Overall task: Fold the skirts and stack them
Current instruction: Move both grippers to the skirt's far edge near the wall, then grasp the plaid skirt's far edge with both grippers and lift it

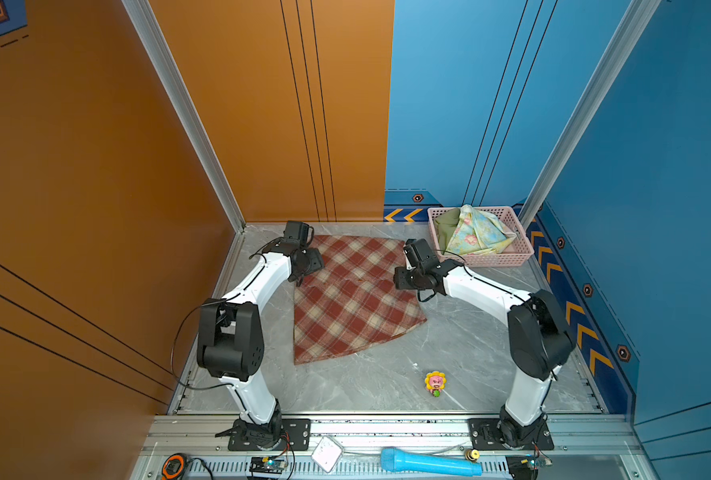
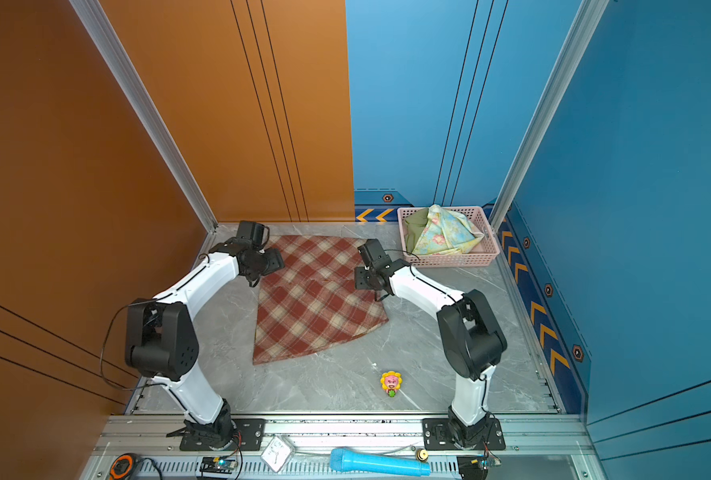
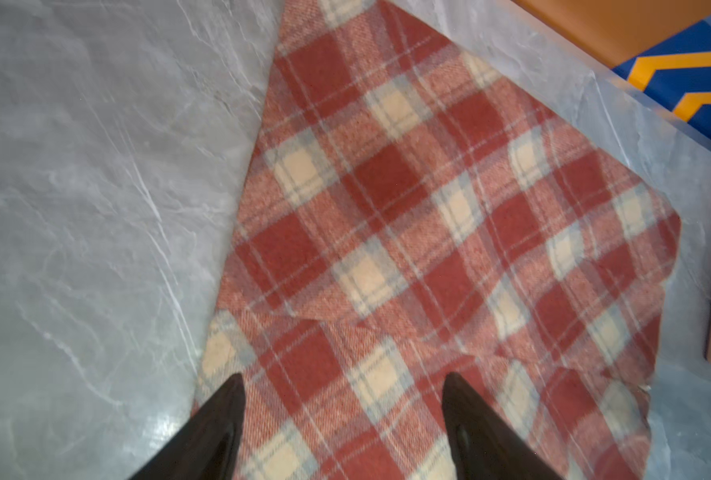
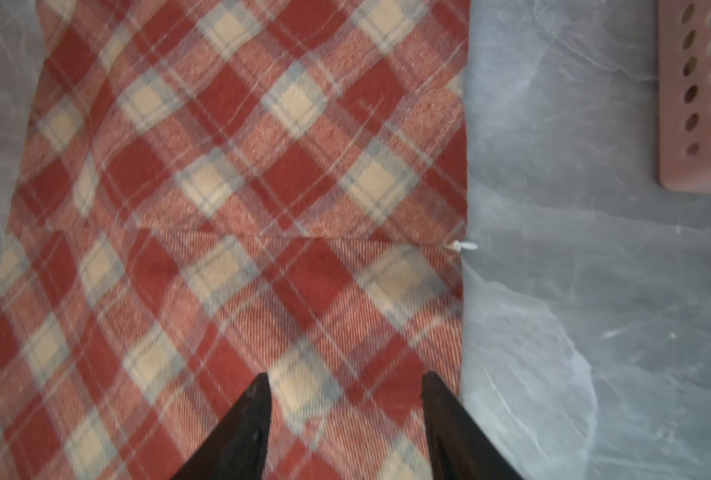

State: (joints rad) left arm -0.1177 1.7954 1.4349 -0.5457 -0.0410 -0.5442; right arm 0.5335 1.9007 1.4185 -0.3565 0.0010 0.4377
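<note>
hovering left hand (image 3: 341, 380) and right hand (image 4: 345, 376), both released, over the plaid skirt (image 1: 345, 307), we should pinch matching edges, fold squarely.

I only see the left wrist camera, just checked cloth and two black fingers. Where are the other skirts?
Observer: The flowery skirt and the green skirt lie in the pink basket, at the table's far right corner.
Operator: Is the other hand holding something?
Observer: No. The right gripper hangs open over the plaid skirt's right edge, with nothing between its fingers.
Operator: Any toys?
Observer: One flower toy stands near the front, apart from the skirt.
</note>
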